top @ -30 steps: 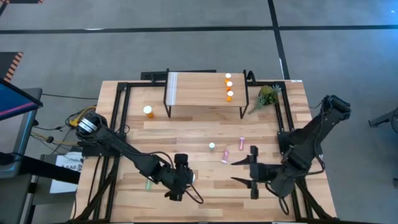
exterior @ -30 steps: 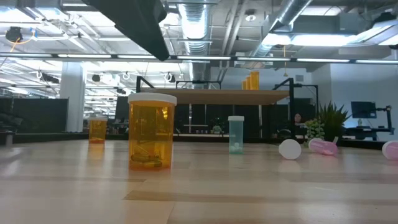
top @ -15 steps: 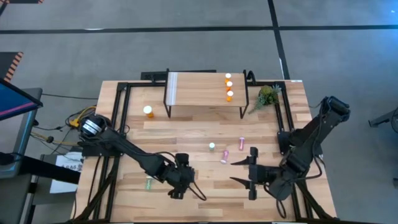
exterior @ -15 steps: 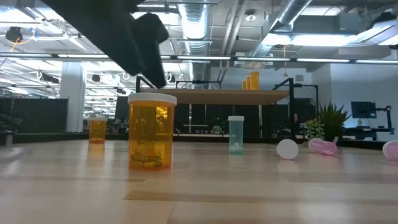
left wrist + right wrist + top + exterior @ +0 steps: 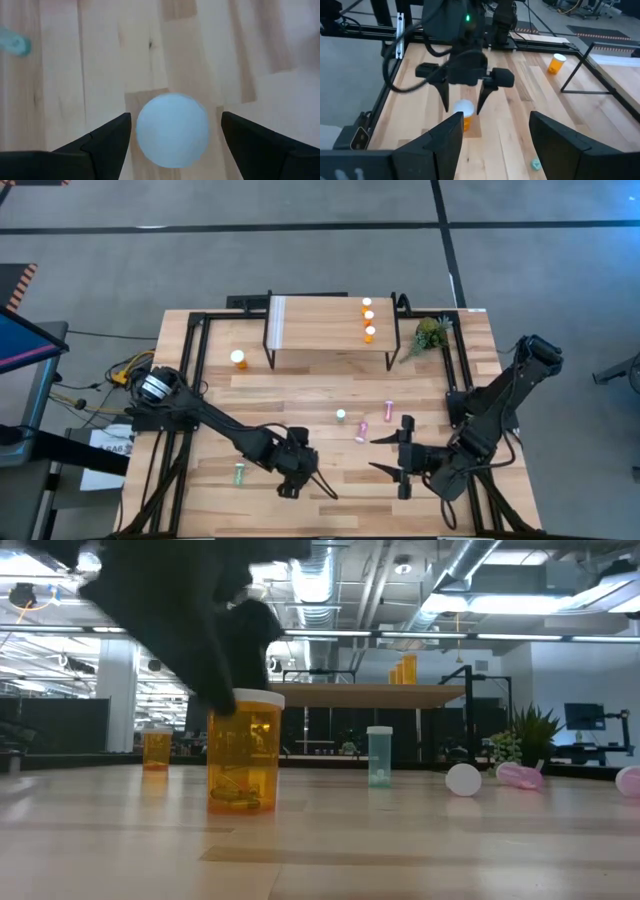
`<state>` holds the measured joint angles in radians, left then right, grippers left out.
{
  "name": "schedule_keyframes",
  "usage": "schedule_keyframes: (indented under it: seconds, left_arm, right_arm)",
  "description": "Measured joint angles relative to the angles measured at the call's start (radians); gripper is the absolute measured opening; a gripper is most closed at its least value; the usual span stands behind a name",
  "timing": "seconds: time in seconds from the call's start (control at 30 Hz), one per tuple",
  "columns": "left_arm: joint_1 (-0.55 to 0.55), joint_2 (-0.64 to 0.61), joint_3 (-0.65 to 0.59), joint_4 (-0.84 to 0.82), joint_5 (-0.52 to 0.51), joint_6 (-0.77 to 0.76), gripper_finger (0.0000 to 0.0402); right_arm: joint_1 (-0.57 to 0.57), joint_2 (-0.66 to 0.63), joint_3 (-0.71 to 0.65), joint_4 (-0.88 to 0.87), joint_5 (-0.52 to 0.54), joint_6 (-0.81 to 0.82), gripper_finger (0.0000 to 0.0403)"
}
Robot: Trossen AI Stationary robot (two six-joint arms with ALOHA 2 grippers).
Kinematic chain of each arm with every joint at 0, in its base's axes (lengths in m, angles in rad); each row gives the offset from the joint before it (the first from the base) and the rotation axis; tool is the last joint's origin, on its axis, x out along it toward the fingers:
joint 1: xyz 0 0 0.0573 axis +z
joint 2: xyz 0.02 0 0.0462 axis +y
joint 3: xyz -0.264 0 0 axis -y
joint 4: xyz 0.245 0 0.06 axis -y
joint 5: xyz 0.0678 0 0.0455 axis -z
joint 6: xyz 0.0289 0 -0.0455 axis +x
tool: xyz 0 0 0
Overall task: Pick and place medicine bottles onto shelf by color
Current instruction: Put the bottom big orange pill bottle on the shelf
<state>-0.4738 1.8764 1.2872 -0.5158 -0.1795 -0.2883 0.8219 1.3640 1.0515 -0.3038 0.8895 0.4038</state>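
The left gripper [image 5: 462,102] hung directly above a large orange bottle [image 5: 241,751] that stood upright near the front edge of the table [image 5: 330,385], its fingers spread wide to either side of the white cap [image 5: 172,129] and apparently touching nothing yet. In the left wrist view the cap sat nearly centred between the two fingers [image 5: 107,140], perhaps a little toward one side, though that was hard to judge. To do this pick well, the arm probably needed to drop straight down until the pads were below the cap, on the orange body, and only then close, since a grip on the cap's rim could let the bottle tip. The right gripper [image 5: 403,455] waited over the front right of the table with its jaws also wide and empty. Three orange bottles [image 5: 368,318] stood in a row on the right end of the shelf [image 5: 315,328], so this one likely belonged beside them. Another orange bottle [image 5: 238,359] stood by the shelf's left legs, a pale green bottle [image 5: 341,415] stood mid-table, and pink bottles [image 5: 388,410] lay nearby.
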Motion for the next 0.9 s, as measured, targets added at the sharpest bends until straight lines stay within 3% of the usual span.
schedule_keyframes:
  seconds: [0.6,0.9]
  left_arm:
    - [-0.001,0.016,0.0,-0.013,-0.011,0.023,0.0296]
    - [0.0,0.016,0.0,-0.016,-0.01,0.035,0.0242]
  right_arm:
    - [0.0,0.0,0.0,-0.002,0.001,0.001,0.0249]
    - [0.0,0.0,0.0,-0.002,0.002,0.001,0.0249]
